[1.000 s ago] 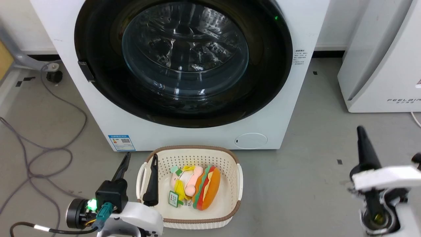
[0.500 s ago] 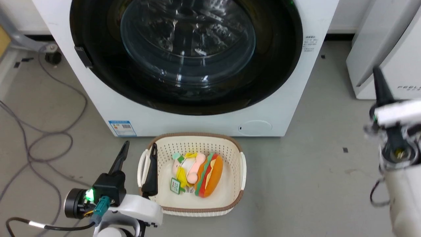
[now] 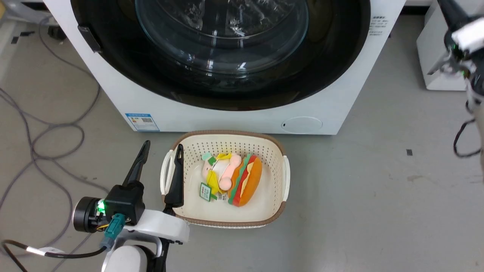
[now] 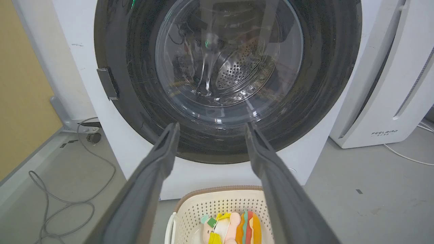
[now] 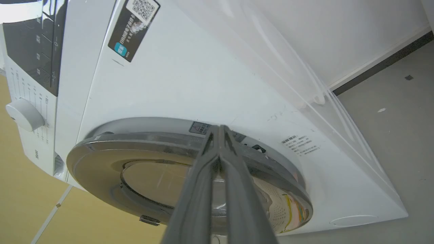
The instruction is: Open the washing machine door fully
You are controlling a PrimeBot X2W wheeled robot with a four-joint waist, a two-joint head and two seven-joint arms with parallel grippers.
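1. The door (image 3: 332,56) fills the top centre of the head view. It stands slightly off the white machine (image 3: 242,121) on its right side and looks ajar.
2. The left tool (image 3: 163,145) is at the lower left, spread open and holding nothing. One finger crosses the left rim of the basket (image 3: 227,134) in the frame.
3. In the left wrist view, the left tool (image 4: 212,124) points at the lower part of the door (image 4: 135,84), apart from it.
4. The right tool (image 3: 450,9) is in the upper right corner, to the right of the machine.
5. In the right wrist view, the right tool (image 5: 219,128) is closed and empty, its fingers (image 5: 196,189) pressed together and their tips lying over the door's (image 5: 101,152) rim in the frame.
6. The basket sits on the floor (image 3: 359,207) just below the machine, with a burger toy (image 3: 247,181) inside.
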